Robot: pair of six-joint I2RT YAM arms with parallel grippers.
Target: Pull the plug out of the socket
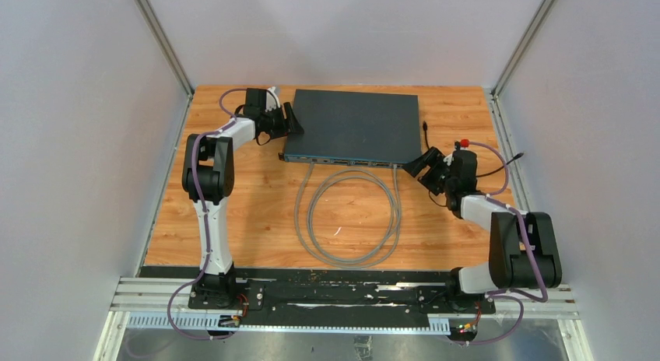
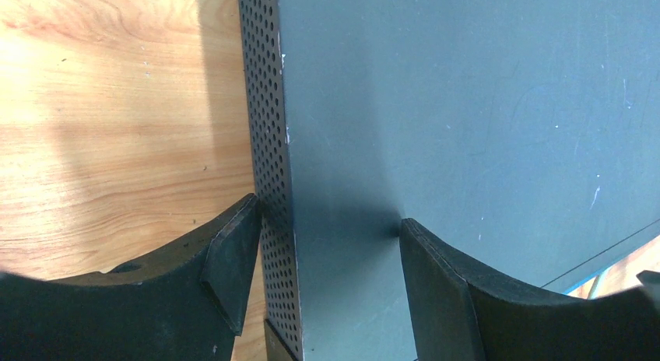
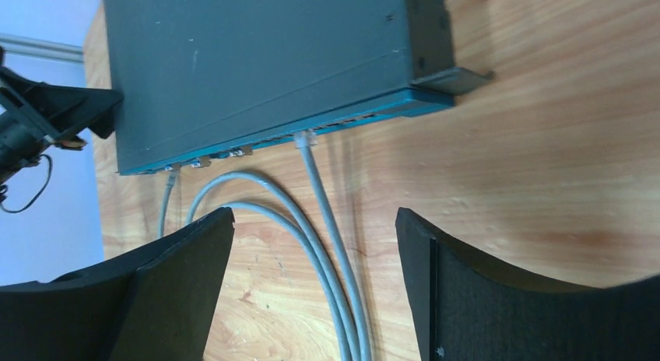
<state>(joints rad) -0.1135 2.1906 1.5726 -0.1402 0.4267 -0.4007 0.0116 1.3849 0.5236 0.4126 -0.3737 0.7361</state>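
Observation:
A dark grey network switch (image 1: 354, 126) lies at the back of the wooden table. A grey cable (image 1: 350, 221) loops in front of it, with both plugs in the front sockets, one at the left (image 1: 311, 163) and one at the right (image 1: 395, 166). My left gripper (image 1: 294, 121) is open and straddles the switch's left edge (image 2: 272, 143), one finger against the perforated side and one on the top. My right gripper (image 1: 416, 162) is open and hovers before the front right corner. In the right wrist view the gripper (image 3: 315, 213) is above the cable (image 3: 327, 244), short of the right plug (image 3: 305, 138).
The switch has a mounting bracket (image 3: 455, 79) at its right end. A black wire (image 1: 498, 168) trails on the table by the right arm. White walls and metal rails close in the table on three sides. The left arm's gripper shows in the right wrist view (image 3: 54, 112).

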